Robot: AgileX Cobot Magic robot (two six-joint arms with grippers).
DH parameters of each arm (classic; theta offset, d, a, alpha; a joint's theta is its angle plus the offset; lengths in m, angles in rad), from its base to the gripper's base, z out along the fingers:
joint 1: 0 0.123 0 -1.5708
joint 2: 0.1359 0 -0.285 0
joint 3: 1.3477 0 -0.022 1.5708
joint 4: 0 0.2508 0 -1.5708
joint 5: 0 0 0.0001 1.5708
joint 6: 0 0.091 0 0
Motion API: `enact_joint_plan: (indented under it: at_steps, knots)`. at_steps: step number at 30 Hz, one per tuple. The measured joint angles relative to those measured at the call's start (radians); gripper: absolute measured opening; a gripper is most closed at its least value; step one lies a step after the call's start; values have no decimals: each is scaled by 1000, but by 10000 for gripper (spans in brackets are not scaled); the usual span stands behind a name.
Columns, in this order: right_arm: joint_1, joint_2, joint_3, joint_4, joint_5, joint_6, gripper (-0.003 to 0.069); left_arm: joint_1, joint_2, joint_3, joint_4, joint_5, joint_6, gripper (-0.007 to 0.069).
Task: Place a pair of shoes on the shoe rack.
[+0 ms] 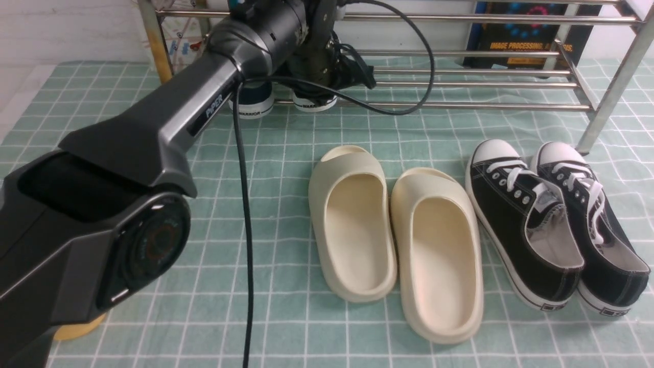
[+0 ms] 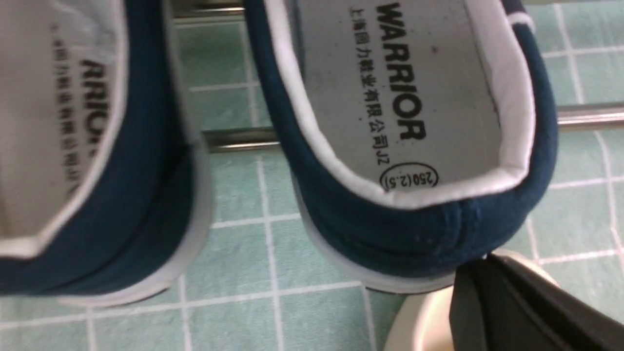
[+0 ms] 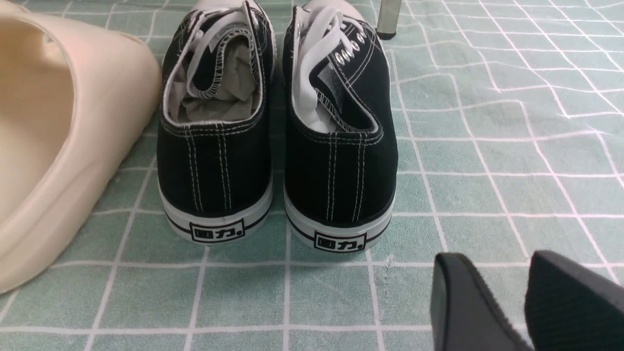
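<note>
Two navy shoes point(image 2: 414, 122) seemingly on rack point(image 1: 460, 106); left fingers point(image 2: 526, 307) closed.

A: From where did the front camera look?
B: From between the two arms, forward and a little down over the checked cloth point(image 1: 286, 153) to the shoe rack point(image 1: 460, 106).
A: And the wrist cameras?
B: The left one was very close above the heels of the pair of shoes point(image 2: 390, 234); the right one sat low behind the black sneakers point(image 3: 214, 165). The front view showed both pairs too.
</note>
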Motion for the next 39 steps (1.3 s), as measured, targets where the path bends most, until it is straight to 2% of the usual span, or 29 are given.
enact_joint_plan:
  at_steps: [3, 6, 8, 9, 10, 12, 15, 20, 25, 26, 27, 33, 35, 39]
  knots:
    - [0, 0, 0, 0, 0, 0, 239, 8, 0, 0, 13, 30, -45, 20]
    - [0, 0, 0, 0, 0, 0, 239, 16, -1, 0, 22, 62, -70, 107]
    - [0, 0, 0, 0, 0, 0, 239, 16, -4, 0, 22, 73, -71, 141]
    - [0, 0, 0, 0, 0, 0, 239, 16, -17, 0, 20, 85, -71, 206]
    - [0, 0, 0, 0, 0, 0, 239, 16, -19, 0, 20, 86, -71, 213]
    - [0, 0, 0, 0, 0, 0, 239, 16, -69, 0, 16, 108, -52, 290]
    - [0, 0, 0, 0, 0, 0, 239, 16, -166, 0, 9, 131, -12, 323]
    - [0, 0, 0, 0, 0, 0, 239, 16, -377, -4, 9, 215, 66, 293]
    - [0, 0, 0, 0, 0, 0, 239, 16, -593, 26, 10, 240, 112, 182]
    - [0, 0, 0, 0, 0, 0, 239, 16, -593, 26, 10, 240, 112, 182]
    - [0, 0, 0, 0, 0, 0, 239, 16, -662, 78, 10, 240, 114, 145]
    - [0, 0, 0, 0, 0, 0, 239, 16, -904, 384, 10, 240, 110, 60]
    - [0, 0, 0, 0, 0, 0, 239, 16, -954, 453, 10, 240, 108, 53]
    - [0, 0, 0, 0, 0, 0, 239, 16, -1218, 770, 16, 212, 54, 45]
